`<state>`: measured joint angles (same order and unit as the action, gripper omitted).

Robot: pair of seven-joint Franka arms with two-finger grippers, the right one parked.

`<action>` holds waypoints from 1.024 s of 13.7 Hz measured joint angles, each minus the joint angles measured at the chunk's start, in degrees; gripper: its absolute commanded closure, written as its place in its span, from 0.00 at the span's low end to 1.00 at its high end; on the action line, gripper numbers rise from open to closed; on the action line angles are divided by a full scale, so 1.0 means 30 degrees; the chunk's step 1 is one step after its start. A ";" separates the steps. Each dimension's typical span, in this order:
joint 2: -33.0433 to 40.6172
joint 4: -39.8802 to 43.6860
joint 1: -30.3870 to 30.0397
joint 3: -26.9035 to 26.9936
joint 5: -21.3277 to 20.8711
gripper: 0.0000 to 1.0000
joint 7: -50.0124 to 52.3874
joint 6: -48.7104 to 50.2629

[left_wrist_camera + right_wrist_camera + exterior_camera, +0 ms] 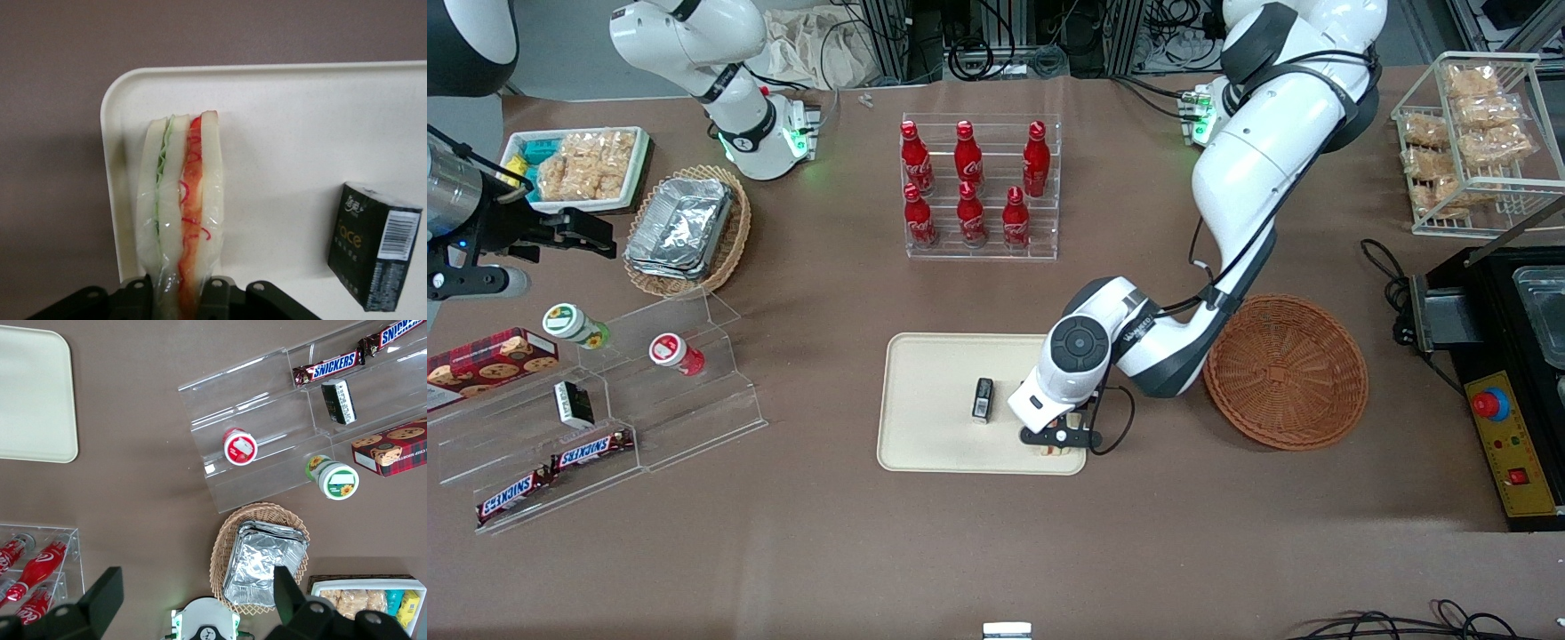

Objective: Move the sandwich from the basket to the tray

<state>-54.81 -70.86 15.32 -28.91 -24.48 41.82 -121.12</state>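
a brown table carries one cream tray. on it, the gripper clenches one sandwich, seemingly touching the tray, beside one dark pack. one basket sits nearby; farther off stand six red bottles.

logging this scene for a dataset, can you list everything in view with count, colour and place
sandwich: 1, white with red and green filling, over the tray's corner, in the end effector
tray: 1, cream, table centre
small box: 1, black, on the tray
basket: 1, reddish-brown, beside the tray, toward the working arm's end
cola bottles: 6, red, in a clear rack farther from the front camera than the tray
foil trays: stack, silver, in a tan basket toward the parked arm's end
end effector: 1, black, over the tray, shut on the sandwich
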 measured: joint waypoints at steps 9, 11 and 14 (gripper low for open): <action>0.0257 0.0794 0.0123 -0.0037 -0.1565 0.01 0.0692 0.1303; 0.0975 0.1137 0.0038 -0.0037 -0.1563 0.01 0.0745 0.2333; 0.2910 0.1401 -0.0618 -0.0022 -0.0250 0.01 0.0867 0.3202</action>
<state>-46.08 -66.66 13.47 -28.97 -25.23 44.42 -111.51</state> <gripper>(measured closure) 0.004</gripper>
